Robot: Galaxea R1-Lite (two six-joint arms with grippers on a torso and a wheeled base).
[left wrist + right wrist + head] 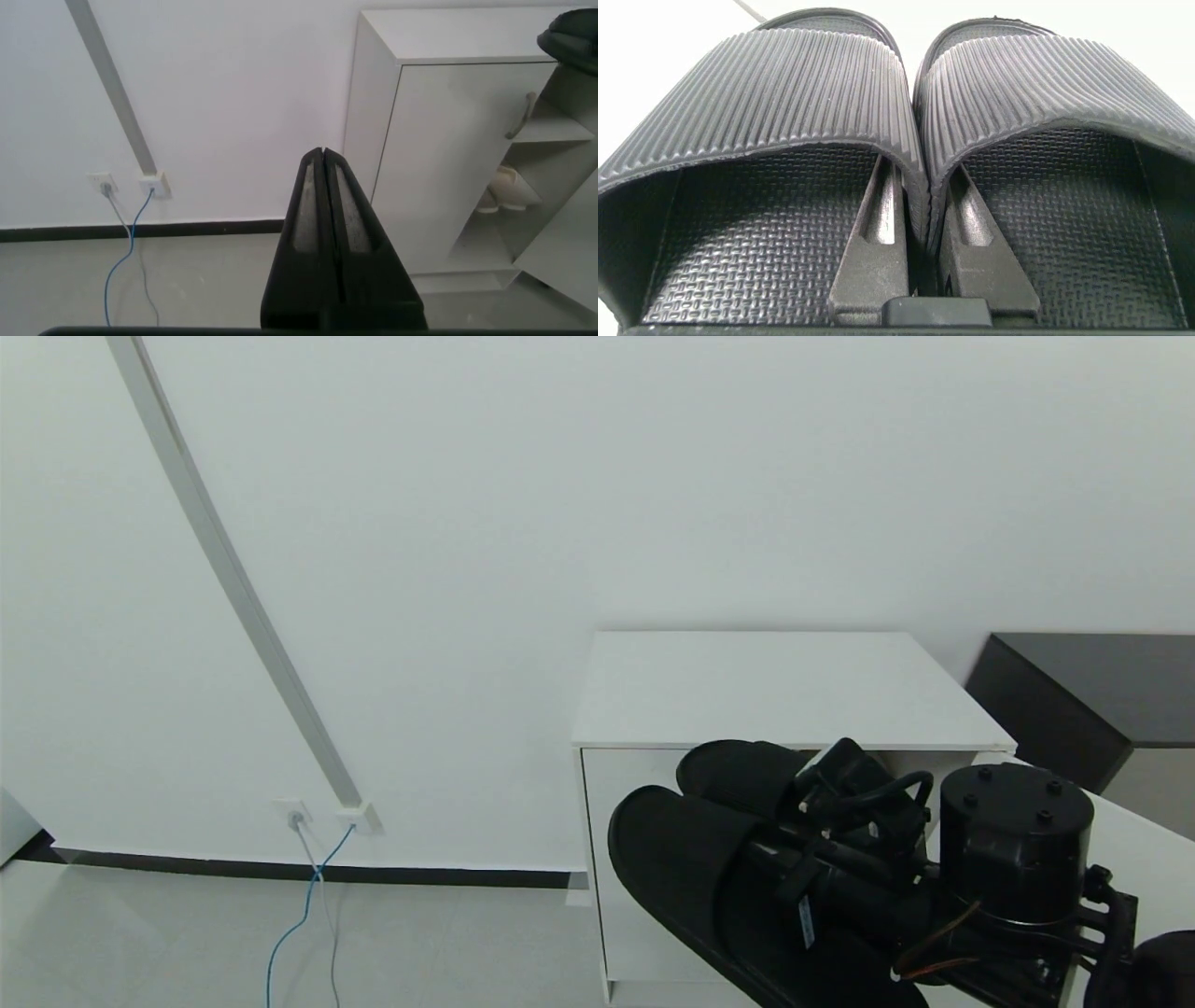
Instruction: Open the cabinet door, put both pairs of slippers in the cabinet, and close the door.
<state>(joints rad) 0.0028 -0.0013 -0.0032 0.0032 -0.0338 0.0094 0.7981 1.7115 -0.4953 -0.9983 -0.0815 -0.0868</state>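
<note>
A pair of black slippers (691, 859) hangs in front of the white cabinet (775, 686), held by my right gripper (794, 859). In the right wrist view the right gripper (920, 219) is shut on the two inner side walls of the black slippers (785, 121), one finger inside each. The left wrist view shows my left gripper (323, 159) shut with nothing in it, off to the cabinet's (439, 140) left. The cabinet stands open on its right side, and a pair of light slippers (509, 191) lies on a lower shelf. A black slipper toe (570, 33) shows near the cabinet's top.
An open white door panel (1139, 840) juts out at the right, beside my right arm. A dark cabinet (1074, 700) stands further right. Wall sockets (299, 817) with a blue and a grey cable hang low on the wall at left, over bare floor.
</note>
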